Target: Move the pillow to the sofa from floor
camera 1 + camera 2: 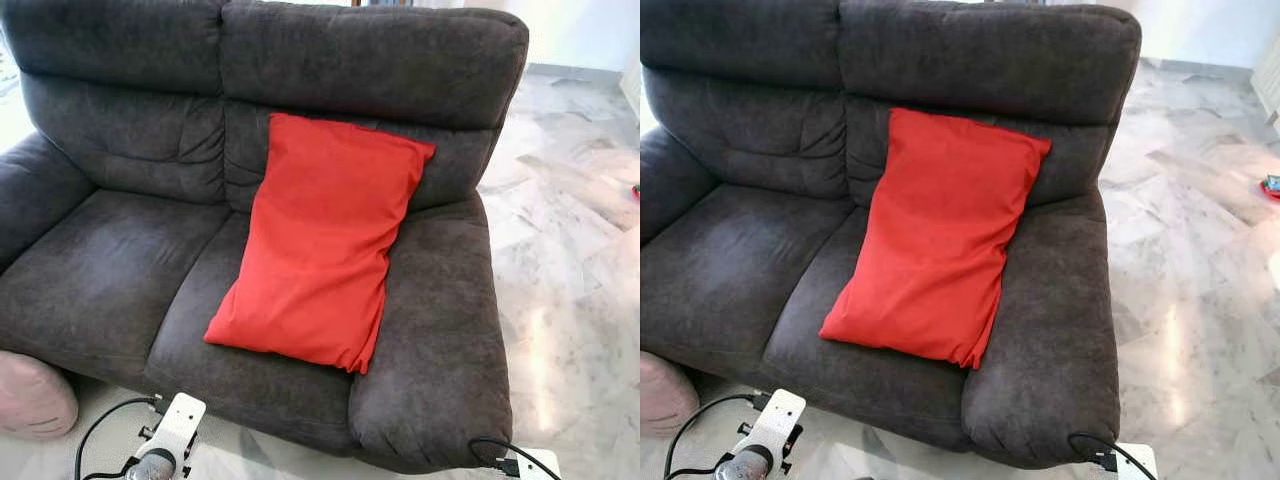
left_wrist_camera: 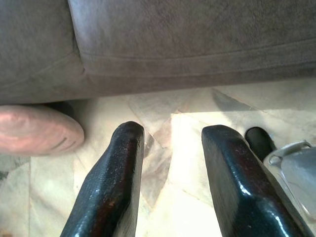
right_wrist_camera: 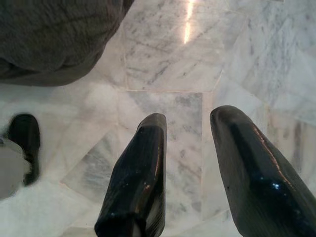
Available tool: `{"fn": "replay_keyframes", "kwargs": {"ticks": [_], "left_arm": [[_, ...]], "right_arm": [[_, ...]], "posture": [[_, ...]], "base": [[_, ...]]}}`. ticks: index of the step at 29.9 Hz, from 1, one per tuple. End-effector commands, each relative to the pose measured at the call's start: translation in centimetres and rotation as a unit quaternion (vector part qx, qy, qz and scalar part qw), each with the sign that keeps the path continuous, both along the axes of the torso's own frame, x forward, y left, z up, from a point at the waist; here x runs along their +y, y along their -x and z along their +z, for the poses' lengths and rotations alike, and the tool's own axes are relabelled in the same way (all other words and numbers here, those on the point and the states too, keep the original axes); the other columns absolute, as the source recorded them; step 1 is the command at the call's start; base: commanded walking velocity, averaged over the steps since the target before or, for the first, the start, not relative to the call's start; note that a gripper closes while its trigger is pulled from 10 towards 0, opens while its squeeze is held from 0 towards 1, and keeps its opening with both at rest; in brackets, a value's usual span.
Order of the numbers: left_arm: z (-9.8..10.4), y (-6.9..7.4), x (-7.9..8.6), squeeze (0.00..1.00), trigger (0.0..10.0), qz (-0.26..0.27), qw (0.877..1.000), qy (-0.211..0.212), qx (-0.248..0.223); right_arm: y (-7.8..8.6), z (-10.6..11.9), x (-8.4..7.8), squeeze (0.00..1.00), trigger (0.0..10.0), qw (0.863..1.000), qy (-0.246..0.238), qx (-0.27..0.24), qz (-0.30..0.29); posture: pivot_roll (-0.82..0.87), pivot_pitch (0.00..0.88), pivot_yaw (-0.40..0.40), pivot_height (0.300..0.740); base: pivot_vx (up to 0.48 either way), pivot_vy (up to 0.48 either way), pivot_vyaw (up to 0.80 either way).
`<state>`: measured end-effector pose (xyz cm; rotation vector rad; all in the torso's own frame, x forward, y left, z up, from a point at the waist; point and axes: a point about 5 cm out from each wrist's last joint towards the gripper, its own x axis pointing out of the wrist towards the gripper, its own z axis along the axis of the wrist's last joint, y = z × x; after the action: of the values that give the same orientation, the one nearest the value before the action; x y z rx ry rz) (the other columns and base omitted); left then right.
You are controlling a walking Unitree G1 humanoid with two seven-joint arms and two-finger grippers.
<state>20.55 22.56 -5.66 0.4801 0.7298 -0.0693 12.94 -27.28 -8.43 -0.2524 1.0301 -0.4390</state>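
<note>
At the lower left of the head view, a pink cushion [image 1: 30,395] lies on the marble floor [image 1: 570,290], tucked against the base of the dark grey sofa [image 1: 110,270]. Just right of it, along the bottom edge, sits the left arm's wrist; in its wrist view the left gripper [image 2: 170,148] hangs low in front of the sofa with its fingers spread and nothing between them. In the middle of the frame the red pillow [image 1: 320,240] rests on the right-hand seat, top edge leaning on the backrest, its right side lying against the armrest. At the lower right, the right gripper [image 3: 190,133] points at bare floor, fingers likewise spread and empty.

The task looks done as far as the red pillow goes. The pillow stands tilted rather than flat, so a bump to the sofa front from either low arm could tip it forward off the seat. A black cable near each wrist might also snag the sofa edge.
</note>
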Motion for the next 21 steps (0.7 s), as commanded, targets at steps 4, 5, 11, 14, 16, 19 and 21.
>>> {"fn": "replay_keyframes", "kwargs": {"ticks": [4, 5, 11, 14, 16, 19, 21], "left_arm": [[-1.1, 1.5, -0.1, 0.0, 10.0, 0.03, 0.998, 0.041, 0.028], [-1.2, 1.7, -0.2, 0.0, 10.0, 0.044, 0.997, 0.056, 0.031], [-1.5, 2.0, -0.3, 0.0, 10.0, 0.057, 0.996, 0.057, 0.039], [-1.7, 2.3, -0.4, 0.0, 10.0, 0.057, 0.996, 0.056, 0.049], [-1.9, 2.5, -0.4, 0.0, 10.0, 0.051, 0.996, 0.054, 0.055], [-2.0, 2.7, -0.4, 0.0, 10.0, 0.057, 0.995, 0.058, 0.058], [-2.0, 2.8, -0.3, 0.0, 10.0, 0.062, 0.995, 0.06, 0.058]], "right_arm": [[0.8, -0.9, 1.6, 0.0, 10.0, 0.994, -0.07, -0.019, -0.077], [0.6, -1.0, 2.3, 0.0, 10.0, 0.992, -0.088, -0.028, -0.082], [0.4, -1.1, 2.9, 0.0, 10.0, 0.99, -0.104, -0.033, -0.085], [0.2, -1.1, 3.1, 0.0, 10.0, 0.99, -0.111, -0.036, -0.081], [0.1, -1.1, 3.2, 0.0, 10.0, 0.989, -0.115, -0.038, -0.081], [0.0, -1.1, 3.2, 0.0, 10.0, 0.988, -0.121, -0.042, -0.085], [0.0, -1.1, 3.4, 0.0, 10.0, 0.988, -0.124, -0.041, -0.083]], "posture": [[0.08, 0.065, 0.003, 0.74], [0.08, 0.064, 0.003, 0.74], [0.08, 0.058, 0.006, 0.74], [0.08, 0.07, 0.007, 0.74], [0.08, 0.083, 0.007, 0.74], [0.08, 0.097, 0.006, 0.74], [0.08, 0.103, 0.006, 0.74]], "base": [[0.0, 0.0, 0.0], [0.0, 0.0, 0.0], [0.0, 0.0, 0.0], [0.0, 0.0, 0.0], [0.0, 0.0, 0.0], [0.0, 0.0, 0.0], [0.0, 0.0, 0.0]]}}
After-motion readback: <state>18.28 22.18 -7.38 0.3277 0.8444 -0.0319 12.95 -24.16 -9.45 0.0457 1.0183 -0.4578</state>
